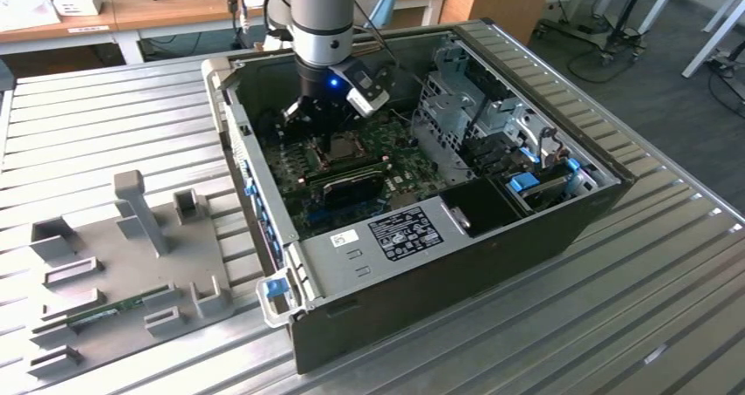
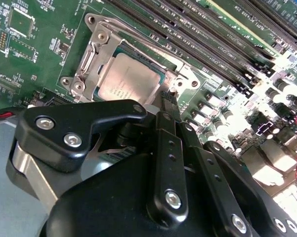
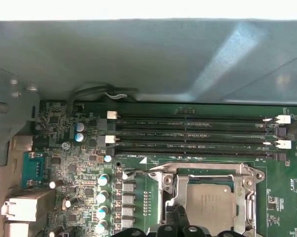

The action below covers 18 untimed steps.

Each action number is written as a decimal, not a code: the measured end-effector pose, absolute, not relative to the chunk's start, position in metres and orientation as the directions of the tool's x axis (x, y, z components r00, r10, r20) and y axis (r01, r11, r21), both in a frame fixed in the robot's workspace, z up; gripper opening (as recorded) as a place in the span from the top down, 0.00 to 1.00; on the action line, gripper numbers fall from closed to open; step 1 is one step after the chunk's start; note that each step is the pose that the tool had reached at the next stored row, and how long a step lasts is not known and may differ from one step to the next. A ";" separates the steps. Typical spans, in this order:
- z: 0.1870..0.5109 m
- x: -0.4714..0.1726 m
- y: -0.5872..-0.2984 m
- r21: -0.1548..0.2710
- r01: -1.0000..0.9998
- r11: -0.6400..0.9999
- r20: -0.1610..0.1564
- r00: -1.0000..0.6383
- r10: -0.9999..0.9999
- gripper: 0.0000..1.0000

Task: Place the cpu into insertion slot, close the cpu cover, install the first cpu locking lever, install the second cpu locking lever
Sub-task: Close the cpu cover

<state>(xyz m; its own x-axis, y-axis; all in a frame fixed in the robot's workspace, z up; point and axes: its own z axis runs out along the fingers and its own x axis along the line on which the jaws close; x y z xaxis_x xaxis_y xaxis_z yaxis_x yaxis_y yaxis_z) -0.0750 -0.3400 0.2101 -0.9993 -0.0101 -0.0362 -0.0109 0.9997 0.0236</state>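
Observation:
The cpu lies flat in the insertion slot on the green board inside the open computer case. The silvery cpu cover is folded down around it, and the chip's metal top shows through its window. A thin metal lever runs along one side of the socket. My gripper hangs low over the socket's edge, its black fingers together with nothing between them, the tips right beside the cover frame.
Long black memory slots run next to the socket. The case wall rises close behind them. Drive cages and cables fill the case's far side. A grey fixture plate lies on the ribbed metal table at the exterior view's left.

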 end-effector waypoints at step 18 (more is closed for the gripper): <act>0.207 -0.075 -0.337 0.024 0.002 1.000 -0.036 -0.999 0.003 0.89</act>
<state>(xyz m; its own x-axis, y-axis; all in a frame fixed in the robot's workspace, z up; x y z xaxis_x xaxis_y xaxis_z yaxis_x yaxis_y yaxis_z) -0.0750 -0.3368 0.2073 -0.9993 0.0027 -0.0364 0.0018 0.9997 0.0239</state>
